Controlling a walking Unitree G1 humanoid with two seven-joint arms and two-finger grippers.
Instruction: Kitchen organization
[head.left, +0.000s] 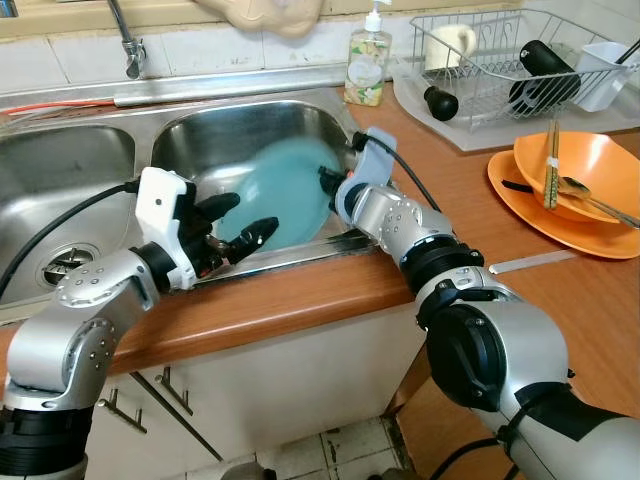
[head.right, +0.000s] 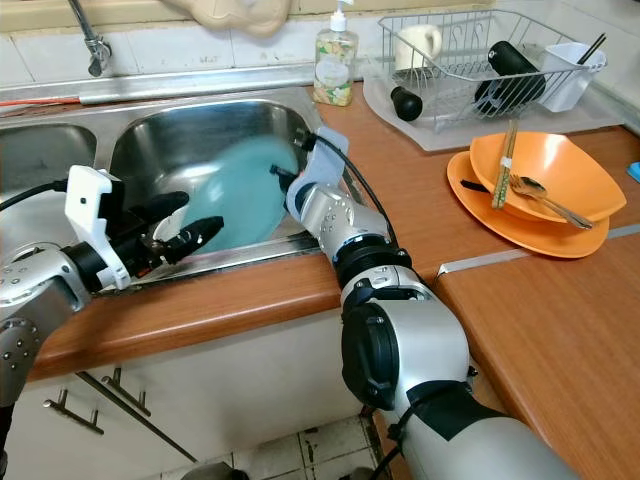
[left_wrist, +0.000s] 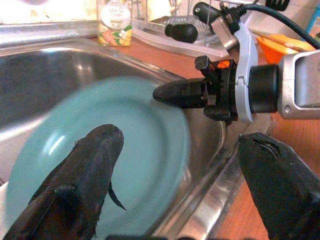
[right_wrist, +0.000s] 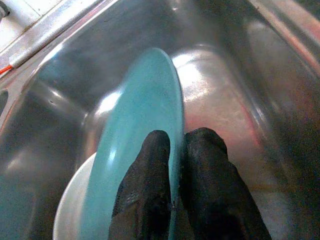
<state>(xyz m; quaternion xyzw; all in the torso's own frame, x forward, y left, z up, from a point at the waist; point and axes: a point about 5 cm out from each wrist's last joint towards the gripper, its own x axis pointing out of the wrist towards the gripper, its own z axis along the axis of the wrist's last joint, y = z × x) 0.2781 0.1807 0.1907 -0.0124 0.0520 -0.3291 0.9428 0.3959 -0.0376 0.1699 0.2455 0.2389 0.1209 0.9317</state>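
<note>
Round teal plate (head.left: 285, 195) tilted up on edge inside the right-hand stainless steel sink basin (head.left: 250, 125), blurred in the head views, likely mid-lift; right gripper (right_wrist: 176, 150) reaching over the front sink rim, two black fingers pinching the plate's rim, one on each face, grip at the edge nearest the counter so the plate can presumably be swung up and out; under the teal plate in the right wrist view, a pale white dish (right_wrist: 70, 215) lying at the basin bottom, partly covered; left gripper (head.left: 232, 238) hovering at the front rim of the sink just beside the plate, fingers spread apart, nothing between them, apparently staged to steady or receive the plate's lower edge; not touching the plate as far as can be told; on the wooden countertop (head.left: 300, 300) to the right, stacked orange bowl and plate (head.left: 570, 185) with chopsticks and a spoon in the bowl, probably the sorting spot; wire dish rack (head.left: 500, 60) on a tray at the back holding a cup and black items, another likely destination; soap dispenser bottle (head.left: 368, 60) behind the sink; risk judged: thin edge pinch on a possibly wet plate, slip possible.
</note>
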